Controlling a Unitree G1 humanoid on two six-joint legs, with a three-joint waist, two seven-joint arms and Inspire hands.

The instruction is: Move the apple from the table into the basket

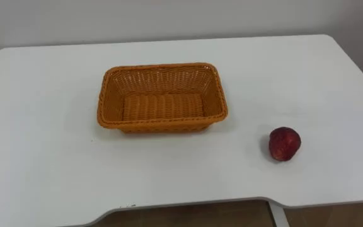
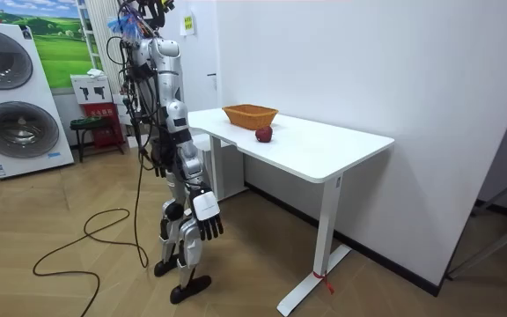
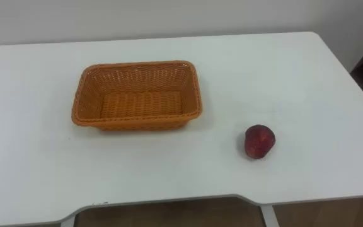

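Apple [image 1: 285, 144] on white table [image 1: 43, 164], well right of wicker basket [image 1: 162, 67]. Room view adds: right hand [image 2: 208, 218] hanging, fingers relaxed, slightly apart.

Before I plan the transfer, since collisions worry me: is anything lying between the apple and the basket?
Nothing visible. Only bare table lies between the apple and the empty basket on its left.

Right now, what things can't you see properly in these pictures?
The apple: its underside and far side, in both eye views, hidden by the apple itself.
The basket: its inside, in the room view, hidden by its near wall and too small.
The table: its near corners, in the eye views, cut off by the picture edges.
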